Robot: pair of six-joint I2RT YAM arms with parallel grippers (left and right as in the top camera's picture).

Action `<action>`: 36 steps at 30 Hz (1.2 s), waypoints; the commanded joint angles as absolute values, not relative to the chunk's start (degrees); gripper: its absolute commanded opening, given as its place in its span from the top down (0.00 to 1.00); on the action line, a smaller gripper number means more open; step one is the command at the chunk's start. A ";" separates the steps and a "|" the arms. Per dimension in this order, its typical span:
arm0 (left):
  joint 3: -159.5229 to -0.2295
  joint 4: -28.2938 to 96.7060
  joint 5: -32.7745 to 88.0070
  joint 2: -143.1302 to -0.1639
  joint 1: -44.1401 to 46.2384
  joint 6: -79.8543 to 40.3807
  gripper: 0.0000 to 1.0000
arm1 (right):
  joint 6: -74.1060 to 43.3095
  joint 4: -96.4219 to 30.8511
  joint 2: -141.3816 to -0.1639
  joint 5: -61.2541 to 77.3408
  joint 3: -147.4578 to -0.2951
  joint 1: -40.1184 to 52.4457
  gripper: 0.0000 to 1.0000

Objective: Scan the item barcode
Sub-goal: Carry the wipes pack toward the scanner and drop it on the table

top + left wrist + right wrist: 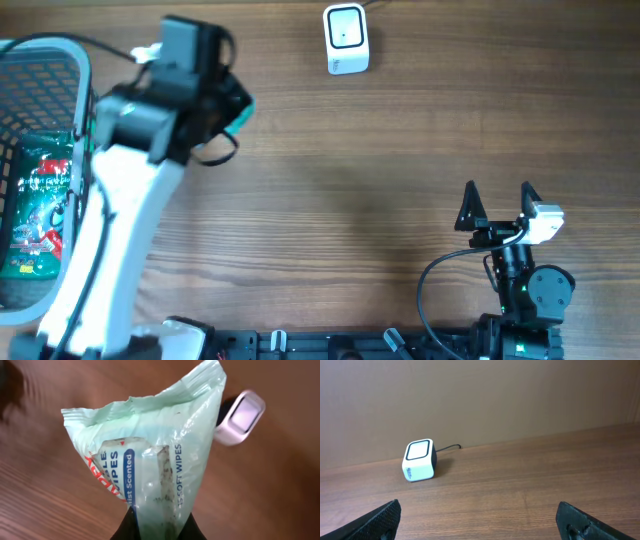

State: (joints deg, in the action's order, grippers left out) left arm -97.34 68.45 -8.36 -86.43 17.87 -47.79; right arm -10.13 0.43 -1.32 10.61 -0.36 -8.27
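The left tool [156, 527] is clamped on 1 edge of the soft wipes pack [150, 455], which it holds above the desk [350, 180], short of the scanner [241, 416]. The right tool [498, 205] stands apart and empty. The crumpled film may crease or hide the barcode, so the scan could fail. The thin pinch might also slip.

We look down on a brown wood-grain desk [400, 150] whose grain runs from side to side across the overhead view. From the right wrist view we see its far edge meet a plain tan wall [520, 390], flat and matt. We find the light soft and even, with faint shadows on the wood. In the left wrist view the wood looks blurred.
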 commanded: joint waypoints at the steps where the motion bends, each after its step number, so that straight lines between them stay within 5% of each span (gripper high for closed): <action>1: -97.49 69.49 -9.89 -92.79 21.67 -46.65 0.96 | -9.10 0.75 -1.39 10.09 -0.30 -7.97 0.00; 11: -93.30 73.84 -8.34 -104.60 30.50 -37.95 0.96 | -9.10 0.75 -1.39 10.09 -0.30 -7.97 0.00; 17: -81.12 55.18 1.54 -104.60 38.11 -12.19 0.87 | -9.10 0.75 -1.39 10.09 -0.30 -7.97 0.00; 22: -72.38 43.38 1.72 -104.60 41.45 -0.45 0.91 | -9.13 0.75 -1.39 10.09 -0.30 -7.97 0.00; 26: -72.05 43.51 1.67 -104.47 42.94 9.85 0.65 | -9.13 0.75 -1.39 10.09 -0.30 -7.97 0.00; 27: -72.05 42.96 1.67 -104.47 43.16 12.25 0.51 | -9.13 0.75 -1.39 10.09 -0.30 -7.97 0.00; 28: -72.05 42.37 1.34 -104.47 43.31 14.90 0.13 | -9.10 0.75 -1.39 10.09 -0.30 -7.97 0.00; 29: -72.12 41.60 -0.78 -104.31 43.46 16.25 0.00 | -9.13 0.75 -1.39 10.09 -0.30 -7.97 0.00; 36: -78.63 44.84 -14.00 -96.84 43.46 8.21 0.00 | -9.10 0.75 -1.39 10.09 -0.30 -7.97 0.00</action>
State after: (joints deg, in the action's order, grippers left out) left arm -73.32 43.81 -6.35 -103.77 43.55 11.70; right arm -10.13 0.45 -1.39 10.61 -0.34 -8.27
